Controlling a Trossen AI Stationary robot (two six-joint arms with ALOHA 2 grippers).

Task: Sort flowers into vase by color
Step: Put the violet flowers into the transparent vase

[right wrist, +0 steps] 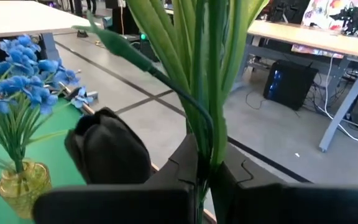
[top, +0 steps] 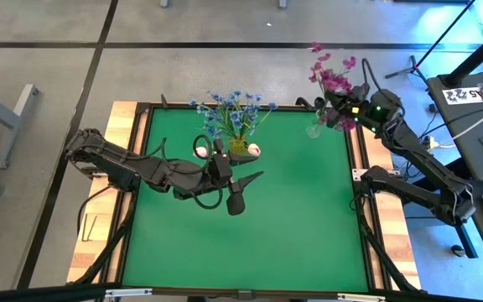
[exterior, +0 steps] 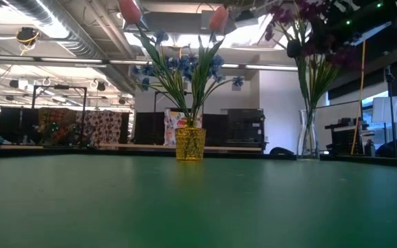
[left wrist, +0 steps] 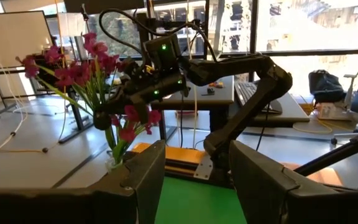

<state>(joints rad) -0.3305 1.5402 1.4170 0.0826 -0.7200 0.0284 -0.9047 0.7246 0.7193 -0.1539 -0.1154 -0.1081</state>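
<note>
High view – right gripper (top: 335,113) clenched on magenta flowers (top: 332,77) over clear vase (top: 314,130), left gripper (top: 235,189) released mid-table, low view – blue flowers (exterior: 185,69) in yellow vase (exterior: 190,143), right wrist view – fingers (right wrist: 185,165) pinch stems (right wrist: 207,81).

Two vases — one yellow (exterior: 190,143), one clear (exterior: 307,134) — three tulips (top: 200,152), and two arms (top: 132,165).

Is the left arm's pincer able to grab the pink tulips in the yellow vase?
Probably yes. The left pincer is open just in front of the yellow vase, and the tulips stand apart, uncovered.
</note>
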